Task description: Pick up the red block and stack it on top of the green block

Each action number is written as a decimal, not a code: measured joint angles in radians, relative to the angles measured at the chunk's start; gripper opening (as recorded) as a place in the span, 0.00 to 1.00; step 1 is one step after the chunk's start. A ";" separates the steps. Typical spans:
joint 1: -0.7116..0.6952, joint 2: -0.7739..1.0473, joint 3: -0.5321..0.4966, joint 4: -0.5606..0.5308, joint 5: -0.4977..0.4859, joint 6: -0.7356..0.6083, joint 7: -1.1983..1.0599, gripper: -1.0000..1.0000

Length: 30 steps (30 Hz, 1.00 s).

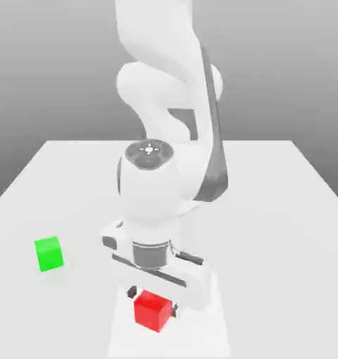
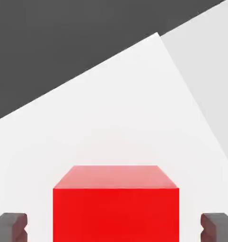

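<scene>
The red block (image 1: 153, 310) rests on the white table near its front edge. My gripper (image 1: 153, 300) has come down around it, one dark finger (image 1: 132, 291) on each side. In the hand view the red block (image 2: 116, 208) sits between the fingertips (image 2: 12, 227), and a narrow strip of table shows on both sides, so the gripper (image 2: 114, 228) is open and close around the block without touching it. The green block (image 1: 49, 254) stands alone on the table, towards the exterior view's left of the red one and a little further back.
The white table (image 1: 270, 210) stretches back and to the exterior view's right. My own white arm (image 1: 165, 105) rises directly behind the gripper. In the hand view the table edge (image 2: 87, 71) runs against a dark backdrop.
</scene>
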 joint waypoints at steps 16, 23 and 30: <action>-0.171 -0.271 -0.050 -0.078 0.060 -0.195 0.189 0.00; -0.377 -0.376 -0.141 -0.148 0.048 -0.228 0.548 0.00; -0.518 -0.393 -0.214 -0.198 0.044 -0.192 0.810 0.00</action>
